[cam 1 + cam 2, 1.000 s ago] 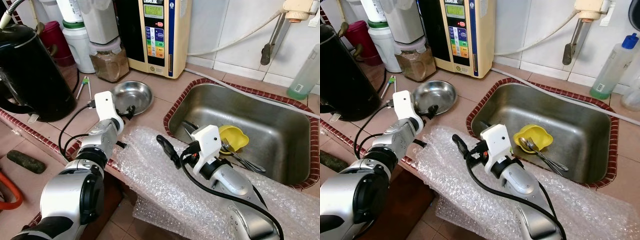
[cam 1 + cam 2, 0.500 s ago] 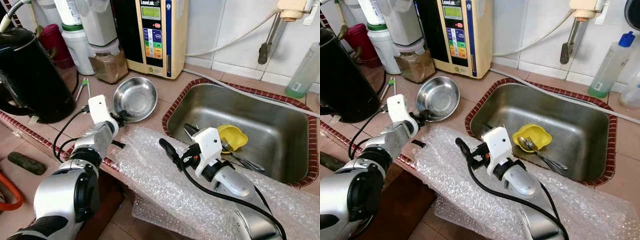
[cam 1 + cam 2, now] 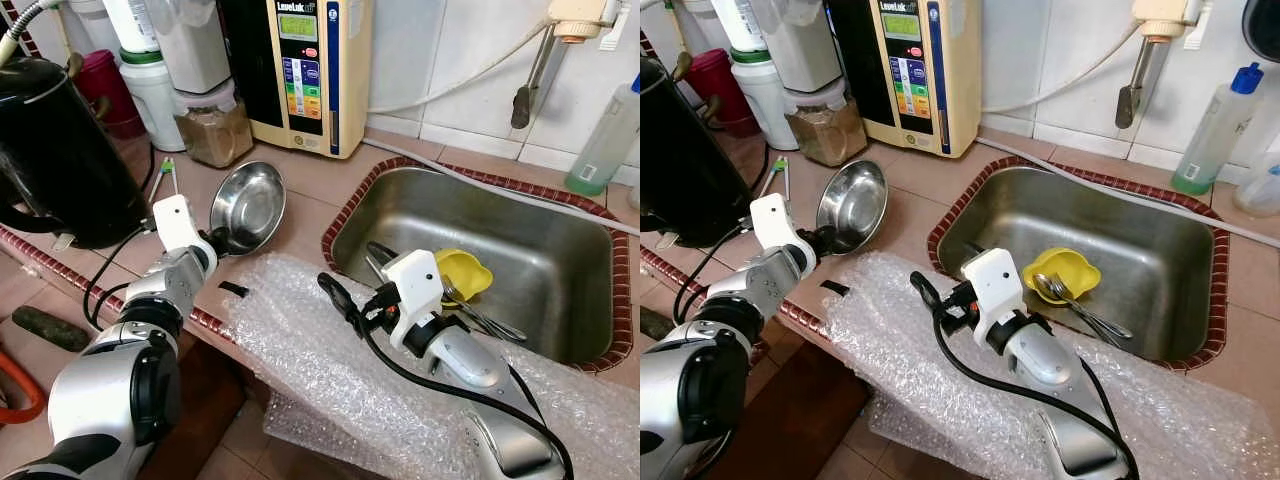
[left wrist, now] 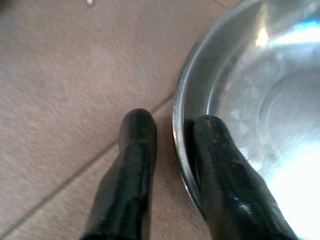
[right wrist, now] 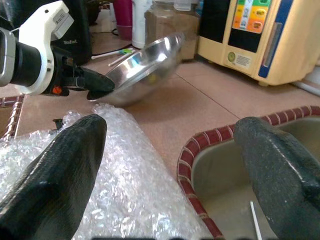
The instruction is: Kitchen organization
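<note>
Left gripper pinching tilted steel bowl

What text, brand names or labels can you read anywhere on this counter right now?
"LeveLuk": top of the cream and black water ionizer machine.
"Tefal": black electric kettle, probable, letters small.
Coloured button panel on the ionizer: too small to read.
White label on the left gripper's wrist housing: too blurred.

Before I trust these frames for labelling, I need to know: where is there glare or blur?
Left wrist view: bright glare washes out the steel bowl's inside, and the left gripper is soft, out of focus. Right wrist view: the right gripper's fingers are fairly sharp up close; the bowl behind is slightly blurred. Head views: sharp, evenly lit, mild shine in the sink.
</note>
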`<state>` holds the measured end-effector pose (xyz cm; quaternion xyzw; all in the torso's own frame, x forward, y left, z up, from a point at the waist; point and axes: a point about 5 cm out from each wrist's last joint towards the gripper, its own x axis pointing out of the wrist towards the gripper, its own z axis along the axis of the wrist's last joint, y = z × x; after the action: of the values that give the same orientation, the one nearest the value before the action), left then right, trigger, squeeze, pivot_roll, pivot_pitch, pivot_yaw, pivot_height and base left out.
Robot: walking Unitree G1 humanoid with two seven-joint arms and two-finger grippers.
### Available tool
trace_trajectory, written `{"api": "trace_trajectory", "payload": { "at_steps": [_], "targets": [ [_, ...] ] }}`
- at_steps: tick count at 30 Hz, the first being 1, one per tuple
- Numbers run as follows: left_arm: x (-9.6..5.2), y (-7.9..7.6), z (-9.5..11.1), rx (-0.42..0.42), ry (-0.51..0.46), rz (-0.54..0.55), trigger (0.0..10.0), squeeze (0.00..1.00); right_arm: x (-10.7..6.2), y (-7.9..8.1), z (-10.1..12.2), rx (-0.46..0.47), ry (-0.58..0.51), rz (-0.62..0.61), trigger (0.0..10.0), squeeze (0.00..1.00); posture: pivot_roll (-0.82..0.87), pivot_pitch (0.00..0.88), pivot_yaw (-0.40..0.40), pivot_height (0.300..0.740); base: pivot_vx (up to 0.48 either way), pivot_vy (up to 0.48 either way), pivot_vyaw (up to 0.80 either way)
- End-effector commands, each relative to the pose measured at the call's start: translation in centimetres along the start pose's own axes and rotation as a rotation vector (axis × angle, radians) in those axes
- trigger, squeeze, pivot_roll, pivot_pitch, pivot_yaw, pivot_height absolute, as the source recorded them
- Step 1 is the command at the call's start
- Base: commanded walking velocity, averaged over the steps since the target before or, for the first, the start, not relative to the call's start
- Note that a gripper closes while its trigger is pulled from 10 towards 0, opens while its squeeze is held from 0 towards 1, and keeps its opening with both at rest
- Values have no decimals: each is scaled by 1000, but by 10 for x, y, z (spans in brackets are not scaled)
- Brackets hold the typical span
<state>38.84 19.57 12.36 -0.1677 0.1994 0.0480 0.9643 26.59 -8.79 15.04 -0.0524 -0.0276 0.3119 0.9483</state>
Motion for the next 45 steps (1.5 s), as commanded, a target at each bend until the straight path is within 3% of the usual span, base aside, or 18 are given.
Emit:
{"api": "trace_trajectory", "payload": {
  "at_steps": [1, 7, 25, 26, 27, 29, 30, 33, 39, 45],
  "targets": [
    [-1, 1, 11, 32, -17, -1, 0, 0, 1, -1, 1, -5, 4, -1, 10000, 0, -66, 6, 92, 740, 0, 0, 0],
    [-1, -4, 20, 38, -34, -13, 0, 0, 2, -2, 1, -9, 6, -5, 10000, 0, -65, 6, 91, 740, 0, 0, 0],
    [-2, -3, 17, 22, -8, -20, 0, 0, 5, -6, 1, -24, 16, -5, 10000, 0, -59, 5, 81, 740, 0, 0, 0],
    [-4, -4, 34, 5, -160, -14, 0, 0, 6, -7, 2, -24, 12, -10, 10000, 0, -56, 5, 77, 740, 0, 0, 0],
    [-4, -4, 34, 5, -160, -14, 0, 0, 6, -7, 2, -24, 12, -10, 10000, 0, -56, 5, 77, 740, 0, 0, 0],
    [-9, -9, 51, 18, -325, -52, 0, 0, 7, -7, 2, -24, 7, -15, 10000, 0, -56, 5, 77, 740, 0, 0, 0],
    [-12, -12, 56, 77, -394, -74, 0, 0, 8, -8, 3, -24, 4, -18, 10000, 0, -52, 5, 74, 740, 0, 0, 0],
    [-18, -22, 60, 153, -510, -133, 0, 0, 9, -10, 2, -19, -2, -38, 10000, 0, -51, 5, 73, 740, 0, 0, 0],
    [-29, -44, 62, 206, -624, -261, 0, 0, 12, -22, 3, 16, -23, -121, 10000, 0, -47, 6, 66, 740, 0, 0, 0],
    [-31, -51, 59, 241, -648, -302, 0, 0, 15, -26, 3, 23, -26, -144, 10000, 0, -42, 0, 67, 740, 0, 0, 0]
  ]
}}
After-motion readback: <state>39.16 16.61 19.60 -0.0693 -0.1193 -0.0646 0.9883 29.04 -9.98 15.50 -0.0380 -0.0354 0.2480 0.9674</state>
